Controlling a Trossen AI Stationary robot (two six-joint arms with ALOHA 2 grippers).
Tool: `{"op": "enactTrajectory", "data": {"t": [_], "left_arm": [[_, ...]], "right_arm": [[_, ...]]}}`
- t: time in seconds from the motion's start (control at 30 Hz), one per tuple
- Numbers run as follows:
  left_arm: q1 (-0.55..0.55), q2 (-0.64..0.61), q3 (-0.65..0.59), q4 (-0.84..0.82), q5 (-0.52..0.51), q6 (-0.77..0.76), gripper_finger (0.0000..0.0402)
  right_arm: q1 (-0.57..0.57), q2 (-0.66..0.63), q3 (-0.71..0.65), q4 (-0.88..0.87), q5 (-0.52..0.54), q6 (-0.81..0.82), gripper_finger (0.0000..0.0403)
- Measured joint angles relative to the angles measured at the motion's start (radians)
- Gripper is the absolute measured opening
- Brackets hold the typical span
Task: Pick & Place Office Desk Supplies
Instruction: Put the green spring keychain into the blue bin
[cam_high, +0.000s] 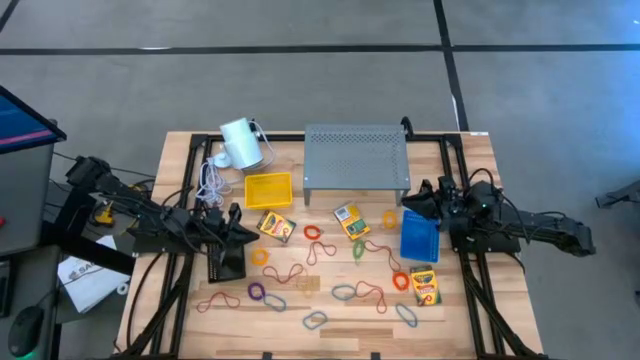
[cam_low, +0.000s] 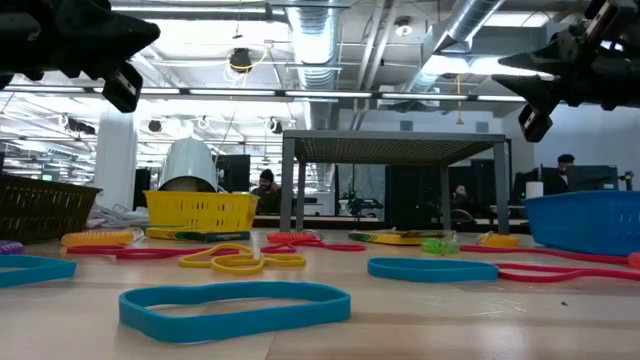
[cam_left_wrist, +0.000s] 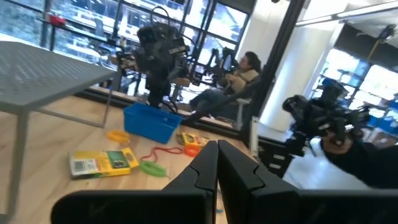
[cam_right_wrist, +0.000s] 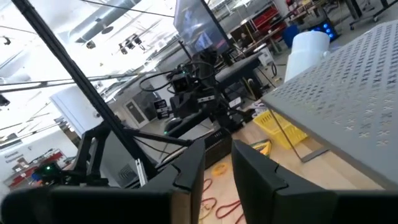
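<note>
While the left gripper (cam_high: 237, 222) hangs over the table's left side with its fingers pressed together on nothing, the right gripper (cam_high: 415, 200) hovers at the far edge of the blue bin (cam_high: 419, 238), its fingers slightly parted in the right wrist view and apparently empty, though the view is poor there. The rubber bands (cam_high: 352, 292) lie scattered over the wooden table (cam_high: 180, 160), most of them in the middle and near part, with one orange loop (cam_high: 389, 218) just beside the bin. Three crayon boxes lie flat: one (cam_high: 276, 227) near the yellow tray (cam_high: 268, 189), one (cam_high: 351, 220) in front of the grey perforated shelf (cam_high: 356, 155), and one (cam_high: 425, 286) on the near side of the bin. A white cylinder (cam_high: 240, 142) with its coiled cord (cam_high: 213, 178) lies at the far left corner, beside the shelf. A dark woven basket (cam_low: 40, 208) stands under the left arm.
</note>
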Motion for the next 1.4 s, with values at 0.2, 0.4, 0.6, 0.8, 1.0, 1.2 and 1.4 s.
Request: {"op": "enactTrajectory", "data": {"t": [0.2, 0.4, 0.6, 0.8, 1.0, 1.2, 1.4], "left_arm": [[0.005, 0.000, 0.000, 0.008, -0.023, 0.031, 0.0002], [0.037, 0.000, 0.000, 0.009, -0.023, 0.032, 0.0002], [0.058, 0.000, 0.000, 0.009, 0.005, 0.032, 0.0002], [0.058, 0.000, 0.000, 0.008, 0.008, 0.075, 0.0002], [0.058, 0.000, 0.000, 0.007, 0.009, 0.081, 0.0002], [0.058, 0.000, 0.000, 0.006, 0.009, 0.118, 0.0002], [0.058, 0.000, 0.000, -0.003, 0.020, 0.133, 0.0002]], "right_arm": [[0.027, 0.000, 0.078, -0.001, -0.004, -0.084, 0.0162], [0.095, 0.061, 0.255, -0.076, -0.029, -0.186, 0.0197], [0.239, 0.267, 0.452, -0.201, 0.013, -0.309, 0.0159], [0.400, 0.481, 0.683, -0.521, 0.182, -0.379, 0.0116], [0.527, 0.625, 0.865, -0.874, 0.316, -0.220, 0.0109], [0.616, 0.756, 0.929, -0.900, 0.324, -0.094, 0.0132], [0.638, 0.932, 0.948, -0.900, 0.381, -0.092, 0.0162]]}}
